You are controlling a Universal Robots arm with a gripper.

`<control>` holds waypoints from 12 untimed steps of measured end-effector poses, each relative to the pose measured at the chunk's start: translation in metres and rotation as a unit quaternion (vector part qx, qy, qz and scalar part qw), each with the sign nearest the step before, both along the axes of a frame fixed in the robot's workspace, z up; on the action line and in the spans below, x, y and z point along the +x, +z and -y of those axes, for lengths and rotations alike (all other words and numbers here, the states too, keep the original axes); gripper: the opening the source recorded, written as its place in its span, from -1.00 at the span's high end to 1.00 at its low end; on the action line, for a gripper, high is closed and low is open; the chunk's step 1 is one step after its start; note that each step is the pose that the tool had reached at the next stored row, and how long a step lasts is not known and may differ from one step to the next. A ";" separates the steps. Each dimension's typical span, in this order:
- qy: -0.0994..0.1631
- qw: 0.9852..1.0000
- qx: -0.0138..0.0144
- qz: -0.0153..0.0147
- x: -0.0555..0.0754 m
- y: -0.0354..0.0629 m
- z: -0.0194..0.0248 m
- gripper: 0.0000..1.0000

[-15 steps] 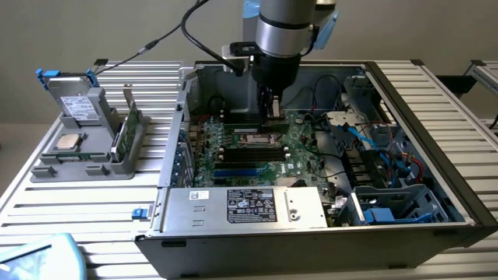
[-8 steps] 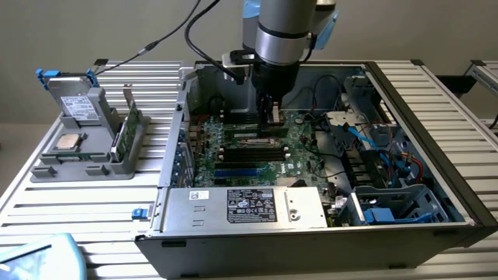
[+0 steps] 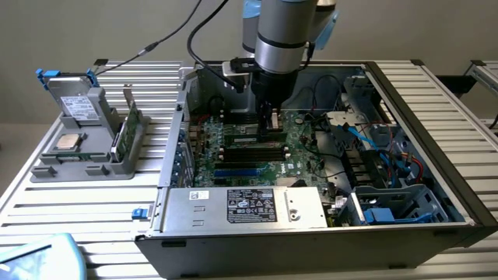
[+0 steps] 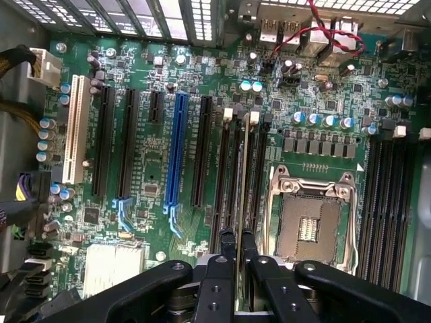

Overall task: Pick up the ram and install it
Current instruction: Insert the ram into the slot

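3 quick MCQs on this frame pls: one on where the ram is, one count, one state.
1. Where is the ram?
A) on the grey holder outside the case
B) between the fingers, over the memory slots beside the processor socket
C) flat on the power supply

2. How many long white expansion slots are on the motherboard?
A) none
B) one
C) three

3. The processor socket is:
A) empty
B) under a heatsink
C) under a fan

Answers:
1 B: the ram stands edge-on, clamped between the fingers above the memory slots.
2 B: a single white slot sits beside black ones and a blue one.
3 A: bare contacts show inside the socket's metal frame.
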State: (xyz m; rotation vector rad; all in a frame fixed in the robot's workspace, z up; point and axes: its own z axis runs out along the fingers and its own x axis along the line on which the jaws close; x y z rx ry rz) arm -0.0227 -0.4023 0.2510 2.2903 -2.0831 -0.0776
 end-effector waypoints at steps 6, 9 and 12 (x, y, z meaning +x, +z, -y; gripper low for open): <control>-0.001 1.000 0.000 0.000 0.000 -0.0109 0.0001 0.72; -0.013 1.000 -0.001 0.000 0.000 -0.0152 0.0001 0.72; -0.027 1.000 -0.004 0.001 0.000 -0.0177 0.0001 0.72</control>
